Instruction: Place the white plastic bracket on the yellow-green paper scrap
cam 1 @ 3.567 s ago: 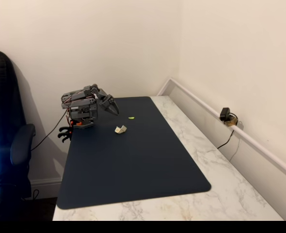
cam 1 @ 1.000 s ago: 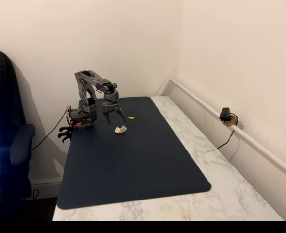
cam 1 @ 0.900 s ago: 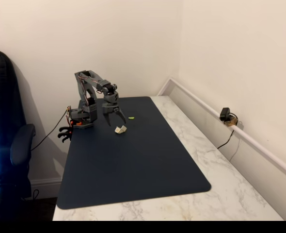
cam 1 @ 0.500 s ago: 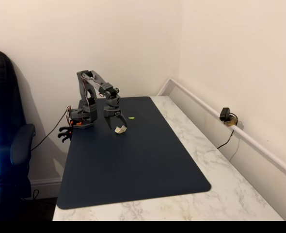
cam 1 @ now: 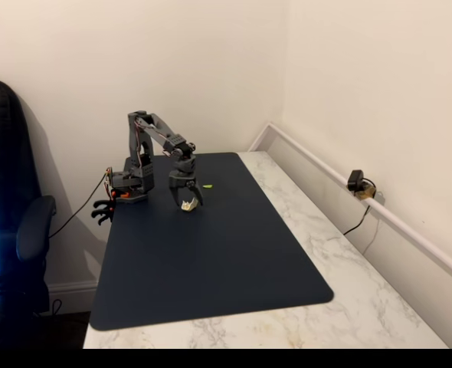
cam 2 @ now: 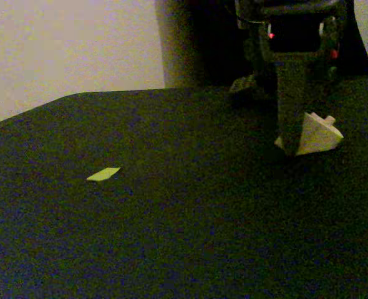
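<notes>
A dark mat (cam 1: 211, 261) on the marble table (cam 1: 341, 253) carries the white plastic bracket (cam 2: 318, 134) and the yellow-green paper scrap (cam 2: 103, 174).

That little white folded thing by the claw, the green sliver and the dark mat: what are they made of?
The white bracket looks like stiff matte plastic or card: sharp flat facets that keep their fold. The green sliver looks like paper: thin and flat. The dark mat looks like soft matte rubber or leatherette, with rounded corners.

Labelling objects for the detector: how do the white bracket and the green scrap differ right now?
Shape: the white plastic bracket is angular and folded, standing up off the mat; the yellow-green paper scrap lies flat. Size: the bracket is clearly larger than the scrap. State: the gripper is down at the bracket, a jaw on each side; the scrap lies apart, untouched. Both rest on the dark mat.
</notes>
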`<state>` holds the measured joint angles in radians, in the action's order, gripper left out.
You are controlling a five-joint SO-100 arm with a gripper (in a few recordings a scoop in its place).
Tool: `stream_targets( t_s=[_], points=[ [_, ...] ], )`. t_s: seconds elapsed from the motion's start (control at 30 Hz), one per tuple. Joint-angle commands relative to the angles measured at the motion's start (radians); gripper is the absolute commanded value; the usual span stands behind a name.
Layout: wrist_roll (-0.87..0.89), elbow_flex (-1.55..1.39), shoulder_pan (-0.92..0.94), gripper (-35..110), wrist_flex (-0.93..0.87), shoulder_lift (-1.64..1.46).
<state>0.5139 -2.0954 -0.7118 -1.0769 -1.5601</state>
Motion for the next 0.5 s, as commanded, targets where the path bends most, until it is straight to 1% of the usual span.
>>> stream_targets(
  t_s=[0.0, 0.07, 0.17, 0.37, 0.47],
  points=[
    [0.009, 0.046, 0.005, 19, -0.009, -0.012],
    [0.014, 0.048, 0.006, 9, -0.009, -0.011],
    [0.032, 0.049, 0.009, 0, -0.012, -0.009],
    [0.049, 0.048, 0.014, 0, -0.017, -0.009],
    [0.097, 0.041, 0.012, 9, -0.046, -0.035]
  ],
)
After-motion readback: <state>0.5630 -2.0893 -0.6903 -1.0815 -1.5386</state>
